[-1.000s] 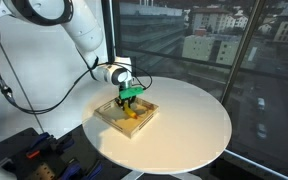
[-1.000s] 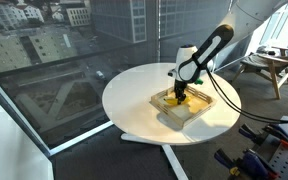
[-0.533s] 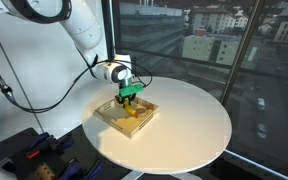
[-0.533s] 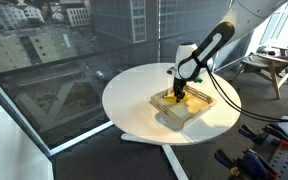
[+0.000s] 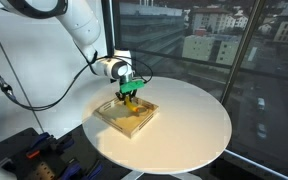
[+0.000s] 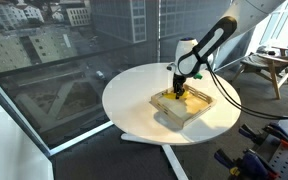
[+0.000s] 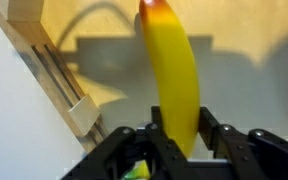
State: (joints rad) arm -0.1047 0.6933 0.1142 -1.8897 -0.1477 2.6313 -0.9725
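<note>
In an exterior view we see the black gripper (image 5: 131, 95) hanging just above a shallow light wooden tray (image 5: 117, 121), which sits near the edge of the round white table (image 5: 189, 120) closest to the robot's base. In an exterior view the gripper (image 6: 177, 89) is over the tray's (image 6: 191, 113) middle. In the wrist view, the fingers clamp a long yellow banana-shaped piece with an orange tip (image 7: 174, 75) above the tray floor.

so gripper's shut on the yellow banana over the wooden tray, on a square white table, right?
No: the table is round, not square; both exterior views show it. The rest stands: the gripper is shut on the yellow banana over the wooden tray, on a white table.
</note>
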